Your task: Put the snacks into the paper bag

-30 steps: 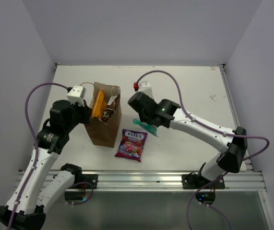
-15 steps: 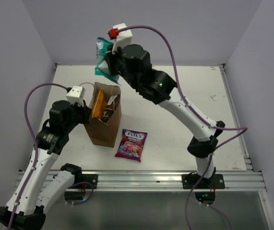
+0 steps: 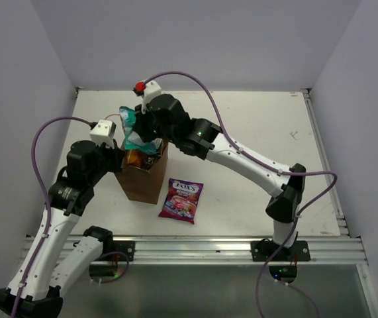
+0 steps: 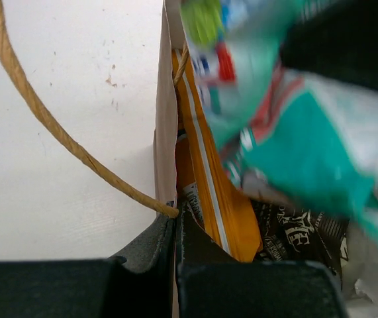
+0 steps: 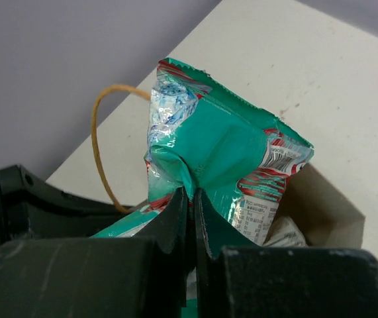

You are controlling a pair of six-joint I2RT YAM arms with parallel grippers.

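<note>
The brown paper bag [image 3: 141,185] stands upright left of centre. My left gripper [image 4: 175,222] is shut on the bag's left wall [image 4: 165,139] and holds it open. Inside it are the orange chip bag [image 4: 218,199] and the dark brown chip bag [image 4: 308,235]. My right gripper [image 5: 192,199] is shut on the teal-white packet [image 5: 228,152] and holds it in the bag's mouth; the packet also shows in the top view [image 3: 136,132]. The purple Fox's candy bag [image 3: 182,199] lies flat on the table right of the paper bag.
The bag's twisted handle [image 4: 36,112] loops out over the white table [image 3: 255,132] to the left. Grey walls enclose the table on three sides. A metal rail [image 3: 195,248] runs along the near edge.
My right arm picked the teal-white packet off the table, swung it high to the back, then brought it down into the paper bag's mouth. The left arm has not moved.
</note>
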